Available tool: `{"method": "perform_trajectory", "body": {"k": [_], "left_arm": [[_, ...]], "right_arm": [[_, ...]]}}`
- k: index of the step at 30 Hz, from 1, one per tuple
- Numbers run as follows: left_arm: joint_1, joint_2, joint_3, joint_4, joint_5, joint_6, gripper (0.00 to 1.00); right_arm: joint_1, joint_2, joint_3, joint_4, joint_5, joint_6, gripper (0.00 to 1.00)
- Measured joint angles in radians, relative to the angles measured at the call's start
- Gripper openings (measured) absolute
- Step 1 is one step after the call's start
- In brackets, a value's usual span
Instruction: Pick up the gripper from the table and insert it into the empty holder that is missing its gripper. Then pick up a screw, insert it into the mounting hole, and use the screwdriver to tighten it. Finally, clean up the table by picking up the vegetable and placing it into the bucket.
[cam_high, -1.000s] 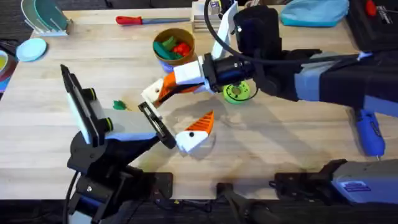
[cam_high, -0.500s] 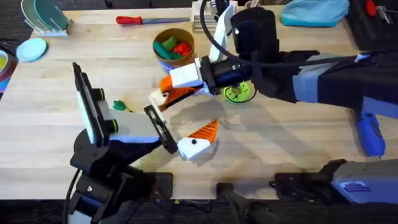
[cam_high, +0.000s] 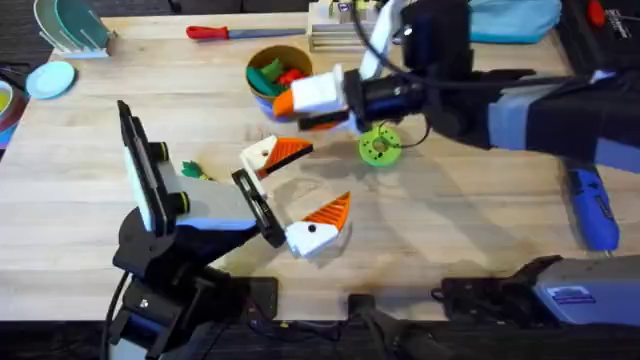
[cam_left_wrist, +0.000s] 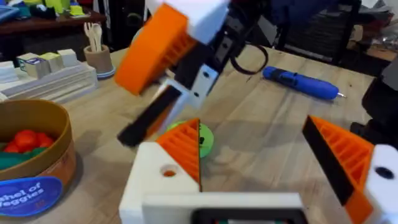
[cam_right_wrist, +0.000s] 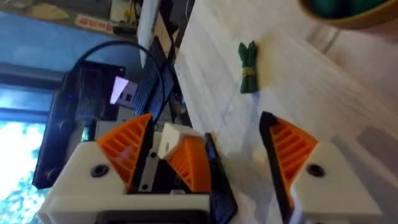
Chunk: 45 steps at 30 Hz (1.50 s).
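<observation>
Overhead, a pale wooden table (cam_high: 90, 215) with visible plank grain carries both arms. The left gripper (cam_high: 300, 190) lies low over the middle of the table, its two white wedge-shaped fingers faced with orange ribbed pads (cam_high: 330, 211) and spread wide, nothing between them. The right gripper (cam_high: 310, 100) reaches in from the right side and hangs just beside the bucket (cam_high: 262, 62); the left wrist view shows its orange pad and a slim dark finger apart — jaws open, empty.

The bucket is a short round tub with a tan wall and a blue band, already holding red and green toy pieces. The vegetable (cam_high: 191, 171) — a thin green bundle with a leafy end — lies flat on the wood left of the left gripper, well apart from the bucket; the right wrist view shows it (cam_right_wrist: 248, 67) alone on the planks. The screwdriver (cam_high: 232, 32), with blue body and slim metal bit, lies at the right side of the table. A round green disc (cam_high: 380, 148) with a central hole sits below the right arm's wrist.
</observation>
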<state>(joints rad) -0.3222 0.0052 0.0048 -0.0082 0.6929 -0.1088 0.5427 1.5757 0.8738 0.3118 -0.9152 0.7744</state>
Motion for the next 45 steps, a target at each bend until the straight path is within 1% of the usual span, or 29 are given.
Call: {"method": "perform_trajectory", "body": {"k": [7, 12, 14, 17, 21, 25, 28, 30, 33, 35, 42, 45], "left_arm": [[0.000, 0.000, 0.000, 0.000, 0.000, 0.000, 0.993], [0.000, 0.000, 0.000, 0.000, 0.000, 0.000, 0.993], [0.000, 0.000, 0.000, 0.000, 0.000, 0.000, 0.993], [0.000, 0.000, 0.000, 0.000, 0.000, 0.000, 0.993], [0.000, 0.000, 0.000, 0.000, 0.000, 0.000, 0.993], [0.000, 0.000, 0.000, 0.000, 0.000, 0.000, 0.993], [0.000, 0.000, 0.000, 0.000, 0.000, 0.000, 0.992], [0.000, 0.000, 0.000, 0.000, 0.000, 0.000, 0.992], [0.000, 0.000, 0.000, 0.000, 0.000, 0.000, 0.992], [0.000, 0.000, 0.000, 0.000, 0.000, 0.000, 0.992], [0.000, 0.000, 0.000, 0.000, 0.000, 0.000, 0.993], [0.000, 0.000, 0.000, 0.000, 0.000, 0.000, 0.992]], "right_arm": [[-0.138, 0.000, 0.000, 0.018, 0.021, -0.025, 0.967], [-0.202, -0.005, 0.000, 0.000, 0.060, -0.076, 0.970], [-0.223, -0.026, 0.001, -0.069, 0.100, -0.106, 0.970], [-0.258, -0.081, 0.011, -0.224, 0.181, -0.174, 0.971], [-0.288, -0.154, 0.064, -0.454, 0.314, -0.293, 0.973], [-0.273, -0.225, 0.110, -0.655, 0.492, -0.427, 0.974], [-0.226, -0.269, 0.120, -0.781, 0.672, -0.537, 0.974], [-0.184, -0.275, 0.121, -0.841, 0.766, -0.602, 0.975], [-0.129, -0.255, 0.121, -0.879, 0.848, -0.672, 0.975], [-0.103, -0.232, 0.121, -0.884, 0.876, -0.695, 0.974], [-0.033, -0.112, 0.121, -0.901, 0.923, -0.732, 0.765], [-0.008, -0.083, 0.121, -0.912, 0.929, -0.738, 0.639]]}}
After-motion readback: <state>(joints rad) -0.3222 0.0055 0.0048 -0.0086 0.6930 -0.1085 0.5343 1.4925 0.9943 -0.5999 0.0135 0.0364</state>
